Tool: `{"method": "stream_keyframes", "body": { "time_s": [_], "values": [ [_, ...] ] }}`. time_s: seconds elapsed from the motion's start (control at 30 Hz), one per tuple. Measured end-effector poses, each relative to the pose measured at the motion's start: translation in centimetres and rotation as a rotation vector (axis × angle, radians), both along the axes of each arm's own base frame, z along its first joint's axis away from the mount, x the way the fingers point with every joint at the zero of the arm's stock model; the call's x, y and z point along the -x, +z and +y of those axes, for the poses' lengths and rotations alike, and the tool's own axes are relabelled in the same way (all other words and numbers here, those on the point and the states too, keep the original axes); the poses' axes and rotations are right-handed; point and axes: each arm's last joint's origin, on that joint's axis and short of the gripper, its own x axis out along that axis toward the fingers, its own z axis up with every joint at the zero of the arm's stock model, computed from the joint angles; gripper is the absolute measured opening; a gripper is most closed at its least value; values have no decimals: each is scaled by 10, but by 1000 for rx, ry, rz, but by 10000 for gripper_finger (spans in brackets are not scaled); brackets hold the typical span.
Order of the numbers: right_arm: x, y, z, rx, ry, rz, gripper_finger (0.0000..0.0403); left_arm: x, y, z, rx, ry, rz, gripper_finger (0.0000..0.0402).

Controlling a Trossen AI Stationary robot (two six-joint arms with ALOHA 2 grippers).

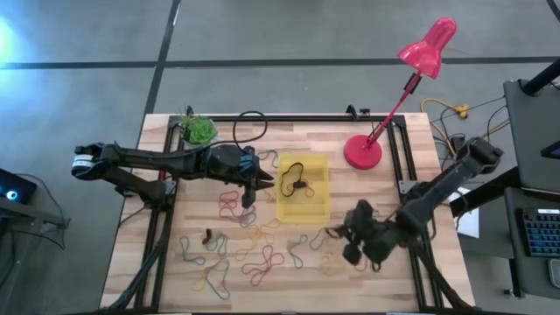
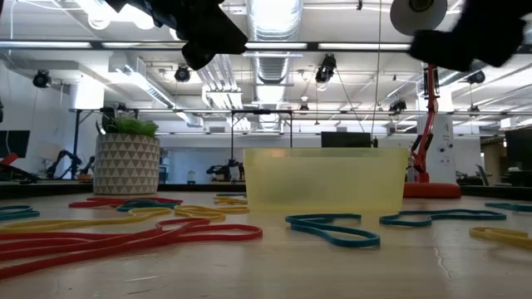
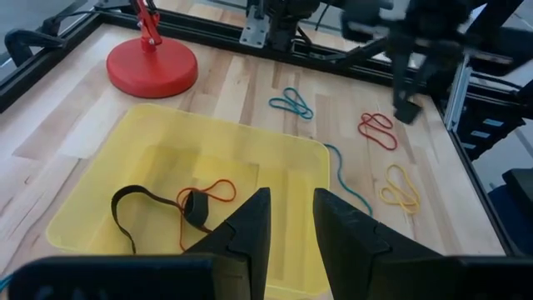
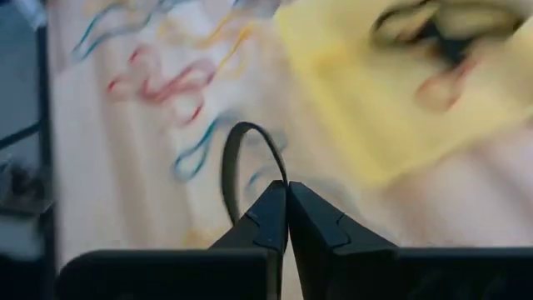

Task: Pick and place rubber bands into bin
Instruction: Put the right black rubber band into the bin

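Holding black and orange rubber bands (image 3: 187, 204), bin (image 3: 275, 167); right gripper (image 4: 286, 190) pinches a black band (image 4: 241, 158).

The shallow see-through yellow plastic bin (image 1: 304, 188) holds a black rubber band (image 3: 133, 204) and a thin orange one (image 3: 218, 194). On the light striped wooden table (image 1: 398, 278) lie red, yellow, blue and green rubber bands (image 1: 262, 261). At two o'clock stands a bright pink-red desk lamp (image 1: 418, 63). The small pot (image 2: 125, 164) wears white and grey triangles, with green grass.
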Motion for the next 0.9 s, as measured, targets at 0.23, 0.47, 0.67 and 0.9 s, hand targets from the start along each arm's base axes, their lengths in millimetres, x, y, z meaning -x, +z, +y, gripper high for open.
{"method": "stream_keyframes", "body": {
  "time_s": [0.23,0.47,0.67,0.9],
  "values": [
    [-32,5,-66,117,-126,32,8,0,1,-4,25,-2,-8,77],
    [-60,-3,-142,74,-173,93,8,-1,2,-8,48,-7,-13,77],
    [-65,-13,-181,5,-158,146,8,-1,1,-10,62,-7,-7,77],
    [-68,-18,-192,-10,-124,158,8,-1,1,-10,64,0,-7,77]
  ]
}}
